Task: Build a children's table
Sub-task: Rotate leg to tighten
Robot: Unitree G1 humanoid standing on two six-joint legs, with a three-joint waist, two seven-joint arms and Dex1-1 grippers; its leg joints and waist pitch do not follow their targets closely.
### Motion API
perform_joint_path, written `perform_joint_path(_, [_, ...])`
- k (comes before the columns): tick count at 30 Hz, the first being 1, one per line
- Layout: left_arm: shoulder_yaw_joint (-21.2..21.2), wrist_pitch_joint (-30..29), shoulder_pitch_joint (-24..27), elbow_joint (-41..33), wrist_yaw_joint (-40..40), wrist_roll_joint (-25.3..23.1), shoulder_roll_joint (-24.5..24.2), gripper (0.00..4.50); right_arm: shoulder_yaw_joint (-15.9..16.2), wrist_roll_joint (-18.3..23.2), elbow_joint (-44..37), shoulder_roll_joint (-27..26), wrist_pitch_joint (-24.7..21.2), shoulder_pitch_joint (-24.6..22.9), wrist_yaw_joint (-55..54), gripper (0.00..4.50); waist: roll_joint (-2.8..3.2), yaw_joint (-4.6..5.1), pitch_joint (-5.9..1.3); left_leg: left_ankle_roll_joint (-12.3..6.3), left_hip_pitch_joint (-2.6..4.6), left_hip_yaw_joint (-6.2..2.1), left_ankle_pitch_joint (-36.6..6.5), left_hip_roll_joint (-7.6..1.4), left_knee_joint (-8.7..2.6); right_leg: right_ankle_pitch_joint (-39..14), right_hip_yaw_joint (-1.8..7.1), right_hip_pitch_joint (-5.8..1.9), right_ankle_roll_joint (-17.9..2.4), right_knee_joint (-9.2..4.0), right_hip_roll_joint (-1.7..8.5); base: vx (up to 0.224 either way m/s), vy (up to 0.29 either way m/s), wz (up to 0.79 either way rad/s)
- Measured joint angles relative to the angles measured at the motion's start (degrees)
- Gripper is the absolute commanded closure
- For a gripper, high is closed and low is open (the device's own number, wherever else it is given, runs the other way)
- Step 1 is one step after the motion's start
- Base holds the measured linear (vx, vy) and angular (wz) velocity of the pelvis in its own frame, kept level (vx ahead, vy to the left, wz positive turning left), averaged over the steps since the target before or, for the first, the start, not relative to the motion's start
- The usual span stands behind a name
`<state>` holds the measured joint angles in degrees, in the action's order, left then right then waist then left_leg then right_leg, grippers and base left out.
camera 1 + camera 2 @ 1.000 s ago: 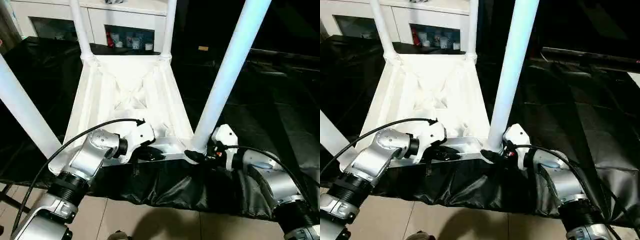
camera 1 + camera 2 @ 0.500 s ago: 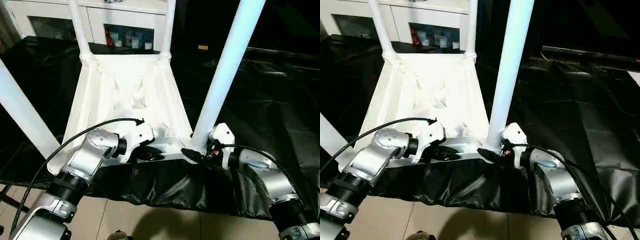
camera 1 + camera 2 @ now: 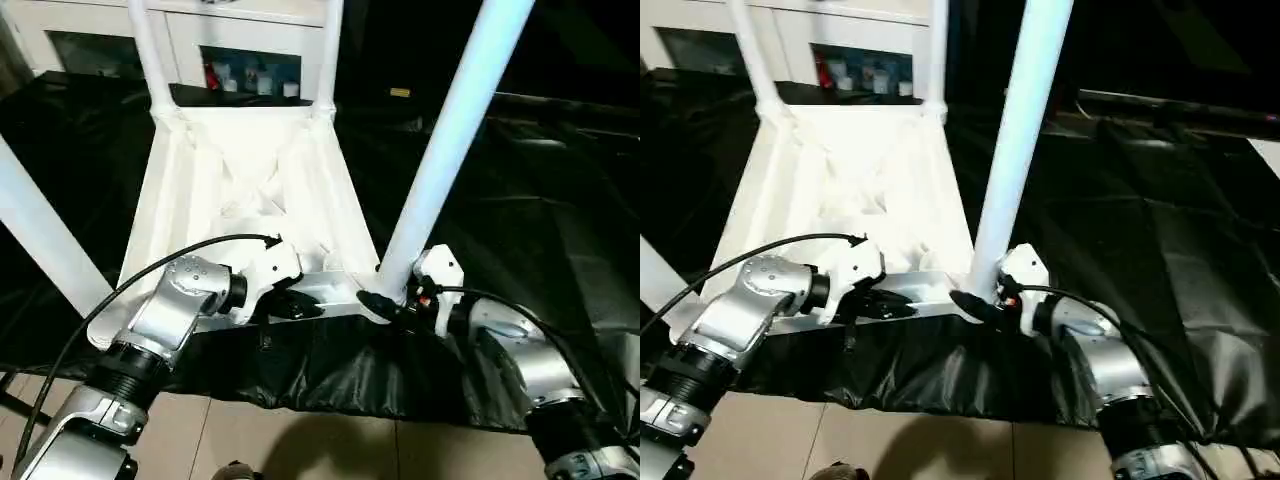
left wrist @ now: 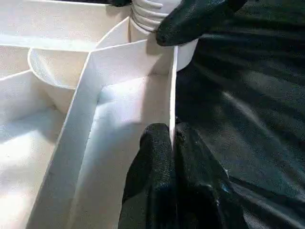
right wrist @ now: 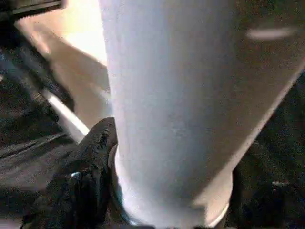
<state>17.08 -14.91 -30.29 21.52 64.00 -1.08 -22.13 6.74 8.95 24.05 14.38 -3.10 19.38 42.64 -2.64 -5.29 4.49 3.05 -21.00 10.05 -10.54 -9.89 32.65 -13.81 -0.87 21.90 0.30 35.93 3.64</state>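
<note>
Tabletop [image 3: 250, 190] lies upside down mid-frame on the black-draped desk [image 3: 560, 200], legs up. Left pincer [image 4: 172, 143] is clamped on its near edge wall (a thin rib). Right pincer [image 3: 385, 305] grips the near-right leg [image 3: 440, 170] at its base, fingers spread around it.

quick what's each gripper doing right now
left gripper: shut on the table top's near rim.
right gripper: around the base of the near right leg; grip cannot be told.

No legible txt, labels or nos. anywhere (cabinet items too small).
</note>
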Motion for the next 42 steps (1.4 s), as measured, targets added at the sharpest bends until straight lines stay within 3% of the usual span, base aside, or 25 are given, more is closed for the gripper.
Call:
perform_joint_path(6, [-0.54, -2.41, -1.37, 0.25, -9.44, -3.07, 5.89, 4.50, -3.98, -3.23, 0.66, -7.97, -1.45, 1.01, -18.48, 1.75, 0.16, 0.11, 0.29, 0.21, -0.01, 0.13, 0.21, 0.04, -0.79, 0.30, 0.01, 0.02, -0.05, -0.92, -0.05, 0.000, 0.000, 0.00])
perform_joint_path(9, [-1.01, -2.10, -2.48, 2.75, -15.85, -5.02, 10.81, 4.50, -6.94, -5.35, 5.02, -13.27, -1.49, 4.81, -31.56, 1.75, 0.20, 0.20, 0.28, 0.24, 0.02, 0.15, 0.24, 0.05, -0.80, 0.51, 0.03, 0.01, -0.14, -0.93, -0.05, 0.000, 0.000, 0.00])
perform_joint_path(12, [-0.61, -1.45, -2.96, 3.50, -18.14, -5.50, 12.29, 4.50, -7.70, -5.59, 6.46, -13.87, -1.02, 6.08, -34.94, 1.75, 0.22, -0.05, 0.26, 0.24, 0.01, 0.15, 0.24, 0.05, -0.88, 0.37, 0.03, -0.02, 0.09, -0.99, -0.04, 0.000, 0.000, 0.00])
perform_joint_path(15, [-0.37, -0.36, -2.95, 3.46, -18.30, -6.16, 12.46, 4.50, -8.35, -5.62, 6.61, -14.00, 0.14, 6.12, -34.71, 1.05, 0.22, -0.18, 0.27, 0.24, -0.05, 0.15, 0.23, 0.05, -0.97, 0.26, 0.02, 0.01, 0.23, -1.05, -0.04, 0.000, 0.000, 0.00])
perform_joint_path(20, [-0.63, 0.77, -2.69, 2.95, -17.22, -6.38, 11.32, 4.50, -8.40, -3.85, 4.32, -12.28, -0.08, 4.32, -26.91, 0.55, 0.07, 0.07, 0.40, 0.23, -0.05, 0.15, 0.24, 0.03, -0.99, 0.26, 0.01, 0.05, 0.22, -1.04, -0.06, 0.000, 0.000, 0.00])
perform_joint_path(25, [-1.13, 2.89, -1.51, 1.47, -12.74, -3.88, 7.89, 4.50, -4.45, -3.40, 0.09, -6.57, -0.76, 1.77, -17.25, 0.14, 0.17, 0.14, 0.57, 0.24, -0.11, 0.15, 0.23, -0.04, -1.12, 0.19, 0.00, 0.15, 0.16, -1.05, -0.15, 0.000, 0.000, 0.00])
perform_joint_path(35, [-1.43, 7.43, -0.40, 1.11, 1.03, 0.18, 1.02, 4.50, 0.03, 0.45, -7.18, 6.52, -2.97, -1.95, 7.18, 0.14, -0.16, -0.56, 0.77, -0.12, -0.19, 0.21, 0.35, -0.10, -1.06, 0.05, -0.07, 0.18, -0.02, -1.02, -0.17, 0.000, 0.000, 0.00])
perform_joint_path(42, [-0.75, 8.21, -0.43, 1.30, 8.48, 1.94, -1.26, 4.50, 1.44, 3.30, -8.13, 8.61, -3.06, -1.60, 16.68, 0.29, -0.34, -1.06, 0.87, -0.14, -0.16, 0.22, 0.37, -0.12, -1.01, 0.04, -0.07, 0.18, -0.05, -0.93, -0.17, 0.000, 0.000, 0.00])
